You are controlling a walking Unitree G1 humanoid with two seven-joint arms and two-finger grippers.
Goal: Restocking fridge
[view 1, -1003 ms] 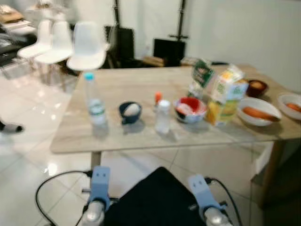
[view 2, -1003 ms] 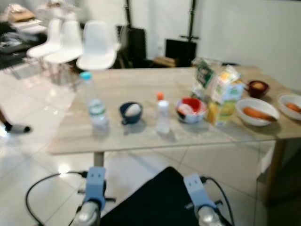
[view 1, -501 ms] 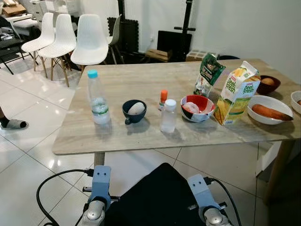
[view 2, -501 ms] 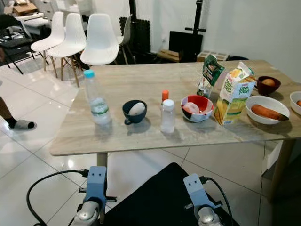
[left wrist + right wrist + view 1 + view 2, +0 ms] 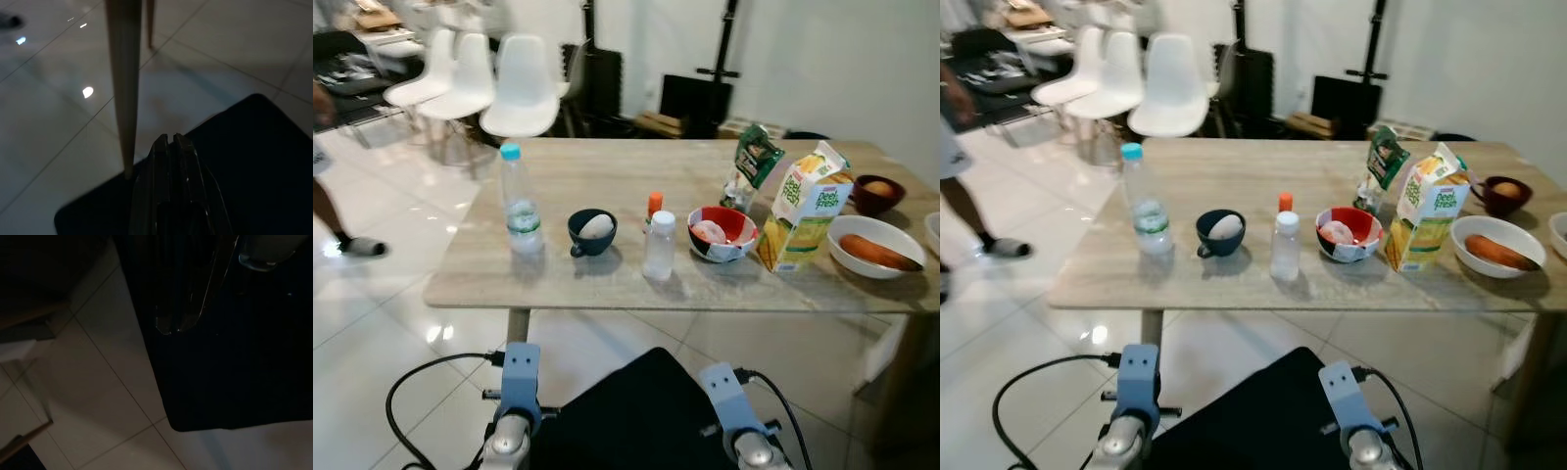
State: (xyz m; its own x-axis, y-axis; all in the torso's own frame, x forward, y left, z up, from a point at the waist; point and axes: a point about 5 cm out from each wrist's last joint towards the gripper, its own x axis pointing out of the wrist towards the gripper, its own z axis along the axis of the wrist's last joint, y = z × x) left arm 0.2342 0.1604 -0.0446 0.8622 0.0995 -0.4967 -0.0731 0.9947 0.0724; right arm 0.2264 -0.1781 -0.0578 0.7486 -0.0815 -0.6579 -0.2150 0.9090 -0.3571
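— What do we have on the table [image 5: 607,284]?
— A bottle [image 5: 520,201], a cup [image 5: 591,232], a small bottle [image 5: 659,246], a red bowl [image 5: 722,233] and a juice carton [image 5: 804,207], in a row.
— Our grippers?
— Both hang low. The left gripper [image 5: 171,142] has its fingers pressed together; the right gripper [image 5: 183,323], we cannot tell.
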